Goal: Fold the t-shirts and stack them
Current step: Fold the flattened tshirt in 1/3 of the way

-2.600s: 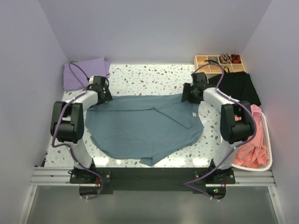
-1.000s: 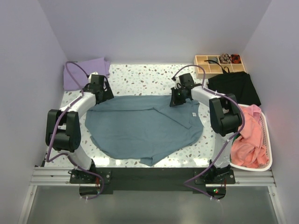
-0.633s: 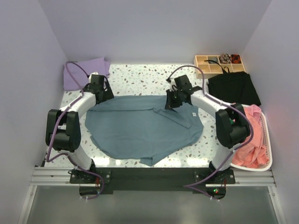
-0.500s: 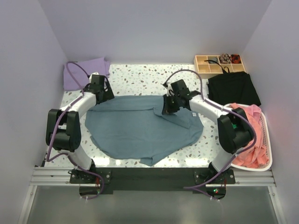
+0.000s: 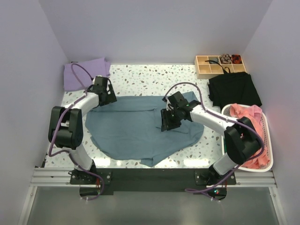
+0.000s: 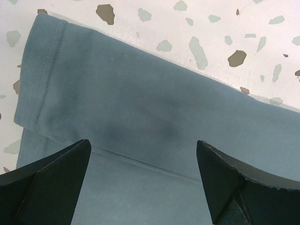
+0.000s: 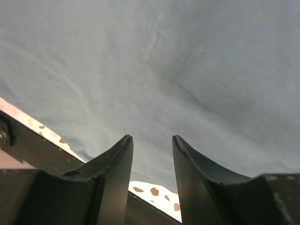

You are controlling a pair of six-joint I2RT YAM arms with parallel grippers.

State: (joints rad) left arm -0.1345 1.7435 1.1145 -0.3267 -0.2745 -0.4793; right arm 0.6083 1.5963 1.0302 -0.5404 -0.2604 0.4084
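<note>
Blue shirt (image 5: 136, 129) lies spread flat at table (image 5: 140, 79) centre, with a flap folded in over its right part. Left gripper (image 5: 105, 95) is at the shirt's 10 o'clock corner, over the sleeve hem. Its fingers (image 6: 47, 183) are wide apart with nothing between them.

Right gripper (image 5: 168, 121) is low over the shirt, at 3 o'clock from its middle. Its fingers (image 7: 115, 173) are a narrow gap apart. The gap is empty, with cloth only beneath.

Purple shirt (image 5: 84, 72) sits at the table's 10 o'clock corner. Pink shirts (image 5: 246, 114) are heaped in a basket (image 5: 268, 140) at 4 o'clock. Black cloth (image 5: 234, 89) lies at 2 o'clock.
</note>
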